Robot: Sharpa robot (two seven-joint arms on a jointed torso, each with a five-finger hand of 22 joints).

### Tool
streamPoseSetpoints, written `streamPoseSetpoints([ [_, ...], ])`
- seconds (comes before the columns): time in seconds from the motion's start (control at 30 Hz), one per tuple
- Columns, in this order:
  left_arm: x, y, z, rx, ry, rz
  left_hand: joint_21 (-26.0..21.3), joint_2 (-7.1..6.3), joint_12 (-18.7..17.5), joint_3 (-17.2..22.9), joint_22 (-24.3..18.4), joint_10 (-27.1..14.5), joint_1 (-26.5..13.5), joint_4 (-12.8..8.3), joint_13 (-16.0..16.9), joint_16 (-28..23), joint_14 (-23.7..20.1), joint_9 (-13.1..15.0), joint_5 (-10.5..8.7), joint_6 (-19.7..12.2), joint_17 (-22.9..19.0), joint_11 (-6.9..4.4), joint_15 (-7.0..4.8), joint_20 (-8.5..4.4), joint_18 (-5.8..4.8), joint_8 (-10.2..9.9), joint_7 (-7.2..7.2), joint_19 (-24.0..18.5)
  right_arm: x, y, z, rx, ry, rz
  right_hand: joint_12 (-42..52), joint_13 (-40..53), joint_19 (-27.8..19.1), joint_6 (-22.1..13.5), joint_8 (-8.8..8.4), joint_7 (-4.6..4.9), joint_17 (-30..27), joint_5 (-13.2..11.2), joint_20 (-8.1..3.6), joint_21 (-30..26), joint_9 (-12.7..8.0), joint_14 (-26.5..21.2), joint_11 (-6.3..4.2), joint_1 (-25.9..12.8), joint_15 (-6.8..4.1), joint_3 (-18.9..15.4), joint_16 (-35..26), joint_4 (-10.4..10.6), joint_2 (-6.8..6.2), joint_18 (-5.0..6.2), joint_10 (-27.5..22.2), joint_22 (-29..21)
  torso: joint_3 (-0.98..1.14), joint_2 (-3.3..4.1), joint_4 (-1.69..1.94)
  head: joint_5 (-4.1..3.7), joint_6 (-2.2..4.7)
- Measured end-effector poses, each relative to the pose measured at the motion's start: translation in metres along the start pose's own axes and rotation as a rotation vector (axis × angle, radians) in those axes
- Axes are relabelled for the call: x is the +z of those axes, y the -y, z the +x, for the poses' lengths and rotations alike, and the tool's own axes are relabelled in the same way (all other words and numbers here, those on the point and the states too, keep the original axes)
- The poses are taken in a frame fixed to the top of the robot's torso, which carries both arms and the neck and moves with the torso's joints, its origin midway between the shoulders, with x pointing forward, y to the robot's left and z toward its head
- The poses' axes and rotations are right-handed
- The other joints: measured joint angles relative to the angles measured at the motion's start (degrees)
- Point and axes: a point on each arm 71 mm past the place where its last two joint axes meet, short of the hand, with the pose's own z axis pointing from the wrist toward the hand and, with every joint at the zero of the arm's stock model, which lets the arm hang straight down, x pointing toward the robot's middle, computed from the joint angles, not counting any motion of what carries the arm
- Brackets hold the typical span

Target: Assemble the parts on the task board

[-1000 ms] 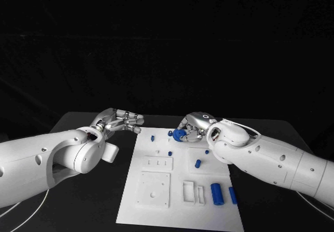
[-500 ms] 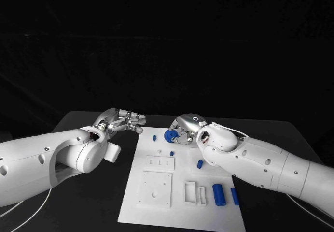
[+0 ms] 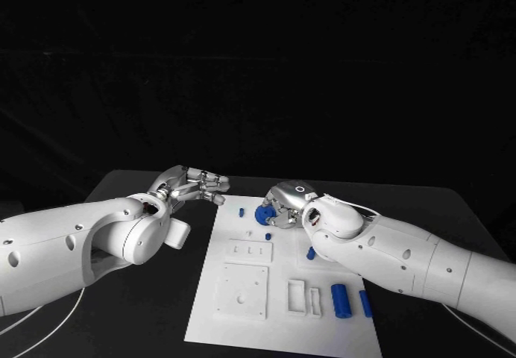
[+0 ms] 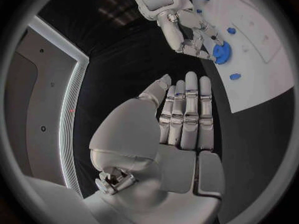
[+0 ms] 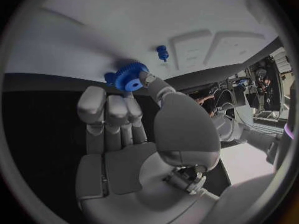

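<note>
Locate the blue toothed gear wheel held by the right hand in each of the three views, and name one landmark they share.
Head view: the blue toothed gear wheel sits at the right hand's fingertips, over the far end of the white task board.
Left wrist view: the gear is at that hand's fingertips, above the board.
Right wrist view: the gear is just beyond the fingertips.
Shared landmark: the white task board.
</note>
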Motion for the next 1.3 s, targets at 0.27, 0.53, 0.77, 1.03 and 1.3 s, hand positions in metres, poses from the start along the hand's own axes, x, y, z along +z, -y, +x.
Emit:
streamPoseSetpoints([
  [0.27, 0.0004, 0.0001, 0.0006, 0.0, -0.001, 0.0, 0.0, 0.0, 0.0, 0.0, 0.0, 0.0, 0.0, 0.0, 0.0, 0.0, 0.0, 0.0, 0.0, 0.0, 0.0, 0.0, 0.0, 0.0, 0.0, 0.0, 0.0, 0.0, 0.0018, -0.0005, 0.0009, -0.027, 0.008, 0.004, -0.23, -0.13, 0.0, 0.0, 0.02, 0.0, -0.11, -0.61, 0.0, 0.0, 0.0, 0.0, 0.0, -0.15, 0.0, 0.26, 0.0, 0.25, -0.3, 0.0, 0.0, 0.05, 0.06, -0.01, -0.05, 0.17, 0.17],
  [0.53, 0.0009, 0.0003, 0.0016, 0.0, -0.003, 0.001, 0.0, 0.0, 0.0, 0.0, 0.0, 0.0, 0.0, 0.0, 0.0, 0.0, 0.0, 0.0, 0.0, 0.0, 0.0, 0.0, 0.0, 0.0, 0.0, 0.0, 0.0, 0.0, 0.0039, -0.0016, 0.0039, -0.042, 0.011, 0.01, -0.5, -0.35, 0.0, 0.0, 0.04, 0.0, -0.36, -0.88, 0.0, 0.0, 0.0, 0.0, 0.01, -0.16, 0.01, 0.59, -0.24, 0.23, -0.6, 0.01, 0.01, 0.04, 0.1, -0.02, -0.08, 0.31, 0.36],
  [0.77, 0.0013, 0.0004, 0.002, 0.0, -0.004, 0.001, 0.0, 0.0, 0.0, 0.0, 0.0, 0.0, 0.0, 0.0, 0.0, 0.0, 0.0, 0.0, 0.0, 0.0, 0.0, 0.0, 0.0, 0.0, 0.0, 0.0, 0.0, 0.0, 0.0062, -0.004, 0.0059, -0.046, 0.013, 0.01, -0.89, -0.77, 0.0, 0.03, 0.26, -0.02, -0.61, -1.33, 0.0, 0.0, 0.01, -0.01, 0.24, -0.53, 0.01, 0.91, -0.52, 0.39, -0.97, 0.01, -0.2, 0.04, 0.1, -0.02, -0.08, 0.36, 0.48],
  [1.03, 0.0014, 0.0004, 0.0021, 0.0, -0.004, 0.001, 0.0, 0.0, 0.0, 0.0, 0.0, 0.0, 0.0, 0.0, 0.0, 0.0, 0.0, 0.0, 0.0, 0.0, 0.0, 0.0, 0.0, 0.0, 0.0, 0.0, 0.0, 0.0, 0.0083, -0.0046, 0.0069, -0.046, 0.015, 0.013, -1.61, -1.55, 0.0, 0.39, 0.26, 0.02, -0.86, -2.21, 0.0, -0.22, 0.53, -0.01, 0.72, -0.9, 0.02, 1.55, -0.75, 1.04, -1.81, 0.01, -0.52, 0.03, 0.06, -0.02, -0.09, 0.44, 0.58],
  [1.3, 0.0016, 0.0004, 0.0024, 0.0, -0.004, 0.001, 0.0, -0.23, 0.0, 0.0, 0.13, -0.21, -0.23, 0.0, 0.0, 0.0, 0.0, 0.0, 0.0, -0.21, -0.07, 0.21, 0.0, 0.0, 0.0, 0.0, 0.21, 0.0, 0.0091, -0.0004, 0.0084, -0.036, 0.006, 0.029, -2.24, -2.24, 0.0, -3.25, 0.71, 0.44, -0.9, -2.06, 0.0, -0.68, 2.08, -0.02, 0.67, -6.24, 0.03, 0.35, -0.96, 6.09, -2.01, 0.0, -1.2, 0.03, 0.05, -0.03, -0.09, 0.58, 0.63],
])
